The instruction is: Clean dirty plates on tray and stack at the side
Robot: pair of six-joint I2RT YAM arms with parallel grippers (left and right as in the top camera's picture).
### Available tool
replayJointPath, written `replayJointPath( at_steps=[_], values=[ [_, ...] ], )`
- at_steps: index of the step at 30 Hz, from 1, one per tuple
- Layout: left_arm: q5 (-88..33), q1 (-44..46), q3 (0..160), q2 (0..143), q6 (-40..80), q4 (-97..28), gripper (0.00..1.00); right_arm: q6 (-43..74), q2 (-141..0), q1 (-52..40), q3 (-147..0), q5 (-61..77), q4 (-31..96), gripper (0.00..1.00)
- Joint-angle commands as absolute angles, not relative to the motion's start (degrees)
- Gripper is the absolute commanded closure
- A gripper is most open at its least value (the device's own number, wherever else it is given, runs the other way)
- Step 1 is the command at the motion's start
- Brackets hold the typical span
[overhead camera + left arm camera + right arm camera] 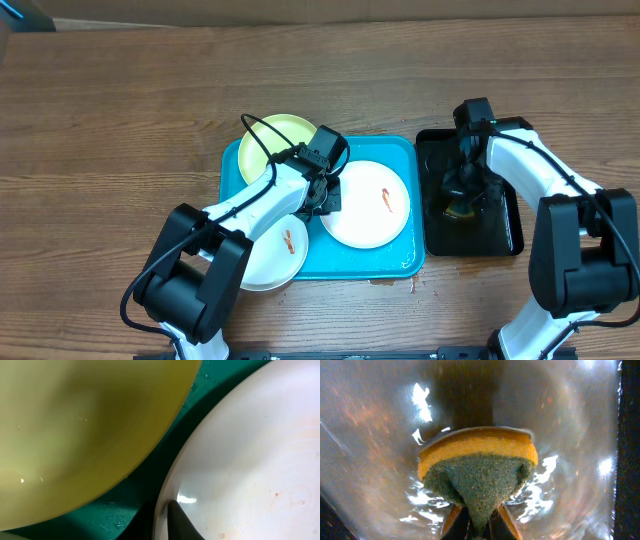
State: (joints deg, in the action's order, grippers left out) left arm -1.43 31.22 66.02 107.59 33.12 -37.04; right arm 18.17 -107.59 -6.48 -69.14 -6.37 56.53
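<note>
On the turquoise tray [400,150] lie a pale yellow-green plate [268,145] at the back left and a white plate [368,203] with an orange smear at the right. A second smeared white plate [272,255] overhangs the tray's front left corner. My left gripper [325,192] is shut on the left rim of the right white plate [250,460], one finger [182,522] lying on top of the rim. The yellow-green plate [75,425] is just beyond it. My right gripper [480,522] is shut on a yellow and green sponge [480,467] over the black tray.
A narrow black tray [500,235] stands right of the turquoise one, and its wet surface [380,435] glistens under the sponge. Bare wooden table [120,130] surrounds both trays. A few drops lie at the turquoise tray's front edge.
</note>
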Motion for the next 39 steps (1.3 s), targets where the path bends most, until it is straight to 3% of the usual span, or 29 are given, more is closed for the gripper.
replayJointPath(
  at_steps=[1,17,19,21,34,39],
  values=[
    [0.2,31.5,65.0,108.5,33.9,-37.4,0.87,15.0,-107.4,-6.7,-73.5,-6.6,59.8,0.96],
    [0.2,31.5,65.0,108.5,33.9,-37.4,0.82,15.2,-107.4,-7.2,-80.8,-10.2,68.0,0.96],
    [0.2,31.5,65.0,108.5,33.9,-37.4,0.86,15.0,-107.4,-7.2,-80.8,-10.2,68.0,0.96],
    [0.2,31.5,65.0,108.5,33.9,-37.4,0.96,15.0,-107.4,-7.2,-80.8,-10.2,68.1,0.96],
    [0.2,31.5,65.0,108.5,33.9,-37.2,0.96,13.5,-107.4,-7.6,-90.5,-6.4,74.7,0.96],
    [0.2,31.5,65.0,108.5,33.9,-37.2,0.96,8.9,-107.4,-9.2,-95.0,4.3,76.7,0.96]
  ],
)
